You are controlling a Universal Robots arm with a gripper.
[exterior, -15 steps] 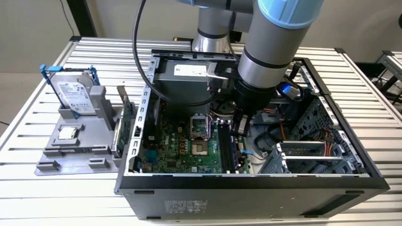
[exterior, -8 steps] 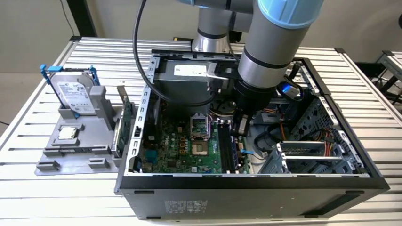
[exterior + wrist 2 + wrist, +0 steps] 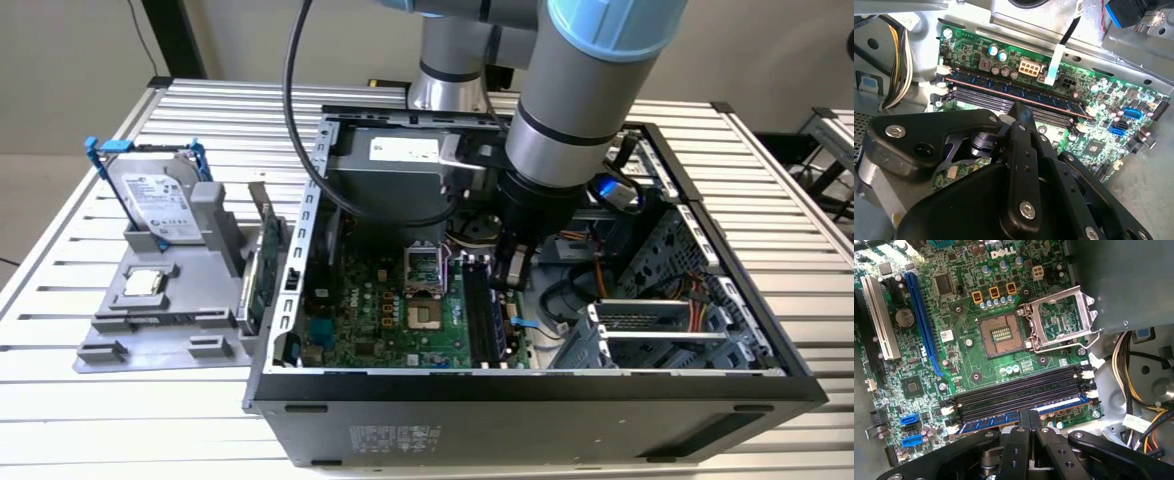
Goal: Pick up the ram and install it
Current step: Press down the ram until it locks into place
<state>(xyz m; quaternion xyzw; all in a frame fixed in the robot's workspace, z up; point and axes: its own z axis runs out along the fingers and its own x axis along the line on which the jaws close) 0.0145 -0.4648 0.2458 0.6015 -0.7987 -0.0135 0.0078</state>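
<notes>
The gripper [image 3: 1029, 421] has its fingers drawn together to a single narrow tip, pressed down on the top edge of the ram [image 3: 1004, 418], near its midpoint, not clasping it. The ram stands on edge in the outermost memory slot [image 3: 1019, 97], with the empty black slots [image 3: 1019, 390] just beyond the jaws toward the open processor socket [image 3: 1003, 336]. In my judgement, sound seating requires a straight downward push with the stick upright until both white end latches [image 3: 1089, 394] close.
</notes>
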